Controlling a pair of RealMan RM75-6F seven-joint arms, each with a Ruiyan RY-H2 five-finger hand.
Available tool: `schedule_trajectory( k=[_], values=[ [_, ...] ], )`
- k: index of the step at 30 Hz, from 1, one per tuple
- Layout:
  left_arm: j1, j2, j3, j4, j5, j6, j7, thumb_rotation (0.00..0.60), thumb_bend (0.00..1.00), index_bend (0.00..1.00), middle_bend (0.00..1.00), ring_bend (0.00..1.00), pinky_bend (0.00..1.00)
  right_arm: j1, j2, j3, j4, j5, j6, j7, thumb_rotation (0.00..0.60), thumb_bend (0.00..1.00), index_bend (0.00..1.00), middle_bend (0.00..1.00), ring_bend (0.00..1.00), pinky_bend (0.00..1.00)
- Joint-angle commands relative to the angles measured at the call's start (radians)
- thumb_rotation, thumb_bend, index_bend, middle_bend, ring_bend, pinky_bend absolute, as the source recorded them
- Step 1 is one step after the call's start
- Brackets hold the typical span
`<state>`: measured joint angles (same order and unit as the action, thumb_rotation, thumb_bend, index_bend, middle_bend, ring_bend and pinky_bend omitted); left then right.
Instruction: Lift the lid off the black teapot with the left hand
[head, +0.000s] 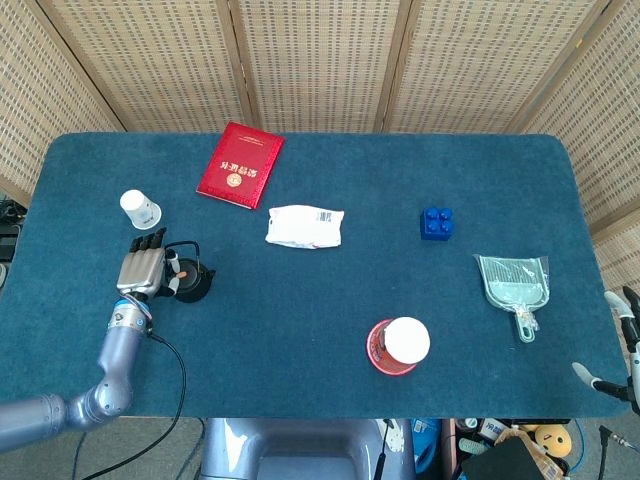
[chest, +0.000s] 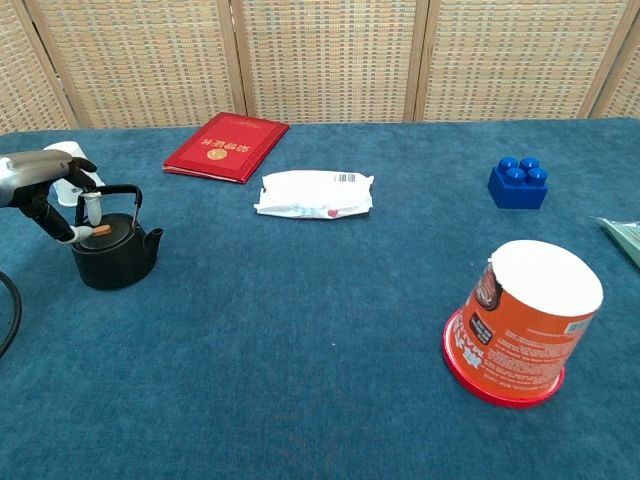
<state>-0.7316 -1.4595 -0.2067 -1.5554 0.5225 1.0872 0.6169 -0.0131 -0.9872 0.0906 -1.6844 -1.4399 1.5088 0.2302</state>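
Note:
The black teapot (head: 194, 284) (chest: 116, 257) stands near the table's left edge, its lid with the orange knob (chest: 101, 229) (head: 184, 273) sitting on it and its handle upright. My left hand (head: 142, 270) (chest: 44, 180) is just left of the pot. In the chest view its thumb tip touches the knob's left side, and a fingertip (chest: 92, 206) hangs slightly above the knob, by the handle. It grips nothing. My right hand (head: 622, 340) shows only at the head view's right edge, off the table, fingers spread and empty.
A white paper cup (head: 140, 208) (chest: 72, 170) stands just behind the left hand. A red booklet (head: 240, 165), a white packet (head: 305, 226), a blue brick (head: 436, 223), a green dustpan (head: 514, 283) and an upturned orange tub (head: 398, 346) (chest: 522, 320) are spread over the blue cloth.

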Motion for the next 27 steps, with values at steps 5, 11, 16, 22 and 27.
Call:
schedule_trajectory(
  k=[5, 11, 16, 22, 27],
  values=[
    [-0.007, -0.011, -0.001, 0.014, -0.007, -0.001, 0.002, 0.6, 0.41, 0.51, 0.0, 0.0, 0.0, 0.0, 0.001, -0.001, 0.0, -0.001, 0.0, 0.002, 0.6, 0.0, 0.0, 0.0, 0.0, 0.0],
    [-0.014, -0.019, 0.001, 0.018, -0.015, -0.004, 0.008, 0.6, 0.41, 0.51, 0.0, 0.0, 0.0, 0.0, 0.001, -0.001, 0.001, -0.001, -0.001, 0.005, 0.6, 0.0, 0.0, 0.0, 0.0, 0.0],
    [-0.017, -0.019, 0.001, 0.014, -0.017, -0.003, 0.009, 0.6, 0.41, 0.51, 0.0, 0.0, 0.0, 0.0, 0.002, -0.002, 0.001, -0.004, 0.0, 0.006, 0.6, 0.0, 0.0, 0.0, 0.0, 0.0],
    [-0.02, -0.021, -0.009, 0.008, -0.025, -0.004, -0.001, 0.6, 0.41, 0.51, 0.0, 0.0, 0.0, 0.0, 0.002, -0.003, 0.002, -0.003, -0.001, 0.008, 0.6, 0.0, 0.0, 0.0, 0.0, 0.0],
    [-0.025, -0.018, -0.009, 0.0, -0.036, 0.002, 0.011, 0.6, 0.41, 0.51, 0.0, 0.0, 0.0, 0.001, 0.003, -0.003, 0.002, -0.003, -0.002, 0.009, 0.6, 0.0, 0.0, 0.0, 0.0, 0.0]
  ],
)
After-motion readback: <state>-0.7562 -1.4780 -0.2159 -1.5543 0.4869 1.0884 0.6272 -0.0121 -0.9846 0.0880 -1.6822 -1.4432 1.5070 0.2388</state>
